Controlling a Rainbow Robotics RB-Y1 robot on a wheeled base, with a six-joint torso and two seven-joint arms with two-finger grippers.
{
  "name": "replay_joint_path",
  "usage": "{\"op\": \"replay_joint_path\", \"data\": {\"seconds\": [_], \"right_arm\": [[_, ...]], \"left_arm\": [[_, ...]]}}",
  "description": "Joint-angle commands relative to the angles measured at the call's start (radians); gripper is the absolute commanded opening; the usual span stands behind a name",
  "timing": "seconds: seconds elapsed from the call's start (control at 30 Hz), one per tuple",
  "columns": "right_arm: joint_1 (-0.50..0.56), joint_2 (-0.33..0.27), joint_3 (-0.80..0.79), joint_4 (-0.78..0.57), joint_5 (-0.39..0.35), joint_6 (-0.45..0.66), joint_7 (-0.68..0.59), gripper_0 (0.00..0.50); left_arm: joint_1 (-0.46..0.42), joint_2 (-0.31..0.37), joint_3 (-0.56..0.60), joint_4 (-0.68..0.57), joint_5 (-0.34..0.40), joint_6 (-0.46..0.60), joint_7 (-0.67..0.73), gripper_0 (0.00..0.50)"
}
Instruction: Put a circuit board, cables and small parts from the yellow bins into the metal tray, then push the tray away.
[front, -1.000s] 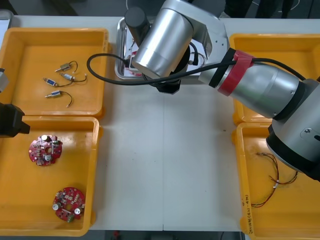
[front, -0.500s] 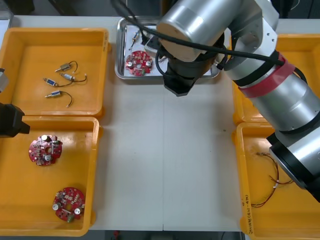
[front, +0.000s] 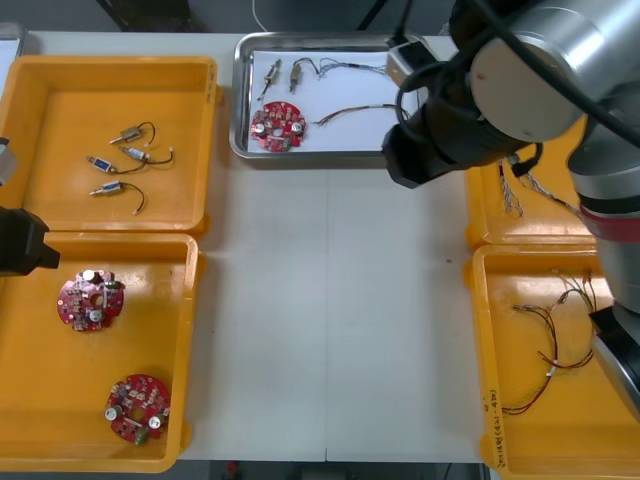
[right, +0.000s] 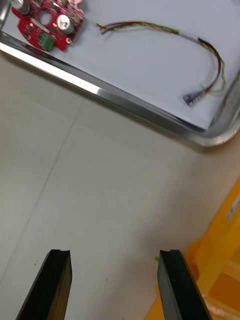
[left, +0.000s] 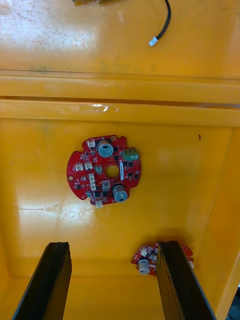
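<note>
The left gripper (left: 112, 245) waits open above the near left yellow bin (front: 40, 400). The metal tray (front: 310, 153) holds a circuit board (front: 277, 127), cable (front: 345, 113) and small metal parts (front: 272, 72). The right gripper (right: 115, 252) has drawn back off it, fingers apart and empty, so pushing probably remains.

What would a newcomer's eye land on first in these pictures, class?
The big silver right arm looms over the table's far right, jaws open above bare tabletop beside the metal tray. That tray holds a red circuit board and cables; the left arm hangs over a yellow bin.
</note>
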Motion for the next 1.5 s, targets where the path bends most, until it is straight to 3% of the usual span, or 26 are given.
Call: {"op": "replay_joint_path", "data": {"seconds": [0.03,0.1,0.23,0.6,0.87,1.5], "right_arm": [[0.092,-0.098,-0.121,-0.105,-0.072,0.003,-0.068,0.5],[0.158,-0.139,-0.203,-0.149,-0.126,0.003,-0.1,0.5],[0.244,-0.171,-0.324,-0.185,-0.164,0.003,-0.11,0.5],[0.414,-0.211,-0.575,-0.203,-0.178,0.003,-0.103,0.5],[0.514,-0.271,-0.64,-0.206,-0.181,0.003,-0.075,0.5],[0.652,-0.282,-0.681,-0.205,-0.221,0.003,-0.009,0.5]], "left_arm": [[0.015,0.044,0.029,-0.026,0.0,0.006,-0.084,0.5],[0.015,0.044,0.029,-0.026,0.0,0.006,-0.084,0.5],[0.015,0.044,0.029,-0.026,0.0,0.006,-0.084,0.5],[0.015,0.044,0.029,-0.026,0.0,0.006,-0.084,0.5],[0.015,0.044,0.029,-0.026,0.0,0.006,-0.084,0.5],[0.015,0.044,0.029,-0.026,0.0,0.006,-0.084,0.5]]}}
